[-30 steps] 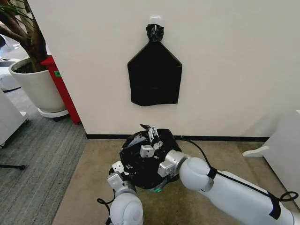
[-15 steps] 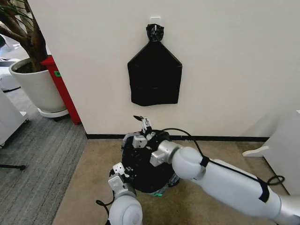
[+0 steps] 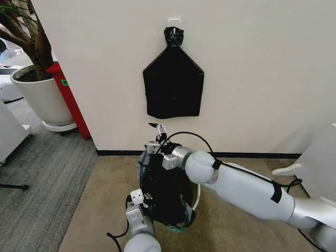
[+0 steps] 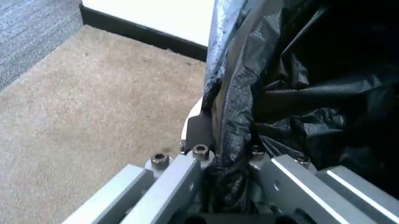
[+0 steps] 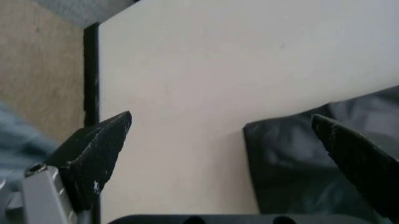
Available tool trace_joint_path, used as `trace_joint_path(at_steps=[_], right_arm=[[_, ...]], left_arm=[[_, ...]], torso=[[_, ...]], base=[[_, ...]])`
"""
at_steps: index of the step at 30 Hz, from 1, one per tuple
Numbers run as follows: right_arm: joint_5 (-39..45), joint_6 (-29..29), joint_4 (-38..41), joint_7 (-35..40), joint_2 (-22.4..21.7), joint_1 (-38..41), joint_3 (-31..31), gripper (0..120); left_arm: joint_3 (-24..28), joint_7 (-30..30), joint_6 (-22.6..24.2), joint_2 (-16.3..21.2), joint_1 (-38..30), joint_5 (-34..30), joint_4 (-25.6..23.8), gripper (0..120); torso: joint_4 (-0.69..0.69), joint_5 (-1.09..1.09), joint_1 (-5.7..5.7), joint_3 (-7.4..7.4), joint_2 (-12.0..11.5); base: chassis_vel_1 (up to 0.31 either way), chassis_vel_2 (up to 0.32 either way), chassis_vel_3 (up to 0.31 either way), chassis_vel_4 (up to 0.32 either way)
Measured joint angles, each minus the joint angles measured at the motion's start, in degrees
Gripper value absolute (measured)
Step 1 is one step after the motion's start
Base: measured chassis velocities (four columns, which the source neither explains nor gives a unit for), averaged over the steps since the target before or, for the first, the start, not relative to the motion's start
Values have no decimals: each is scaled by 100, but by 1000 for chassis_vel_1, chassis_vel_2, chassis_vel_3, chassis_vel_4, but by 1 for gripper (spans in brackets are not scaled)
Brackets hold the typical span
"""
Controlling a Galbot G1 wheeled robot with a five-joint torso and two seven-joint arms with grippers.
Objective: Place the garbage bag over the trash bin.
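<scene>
Left gripper [image 3: 137, 198]: we saw it nearest to us, at the left edge of the bin, its jaws pinching a fold of the bag against the rim.
Thin glossy crinkly black garbage bag [image 3: 167, 185]: it lay draped in and over the bin, on the beige carpet [image 3: 100, 202].
Small round cream-white plastic trash bin [image 3: 197, 197]: we saw only a piece of its rim beside the bag.
Right gripper [image 3: 159, 127]: it was raised above the far side of the bin, before the white wall [image 3: 262, 68], its black fingertips [image 5: 100, 144] spread apart and holding nothing.
Flat black house-shaped bundle [image 3: 173, 84]: it hung on the wall, above the gripper.
</scene>
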Motion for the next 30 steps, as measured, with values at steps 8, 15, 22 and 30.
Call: trace_joint_path(at_steps=[8, 15, 22, 30], right_arm=[[107, -28, -74, -8, -87, -63, -25, 100], [282, -168, 212, -19, -44, -3, 327, 100], [570, -435, 657, -15, 39, 144, 659, 100], [2883, -1932, 1689, 1434, 258, -275, 1081, 100]], left_arm=[[-42, 42, -66, 8, 116, 201, -158, 0], [-173, 34, -121, 28, 38, 162, -37, 0], [-200, 7, -168, -47, -100, 146, 272, 0], [-385, -94, -391, -236, -556, 208, 720, 0]], torso=[[-1, 2, 0, 0, 0], [0, 1, 0, 0, 0], [0, 0, 0, 0, 0], [0, 0, 0, 0, 0]], base=[[0, 0, 0, 0], [0, 0, 0, 0], [0, 0, 0, 0], [0, 0, 0, 0]])
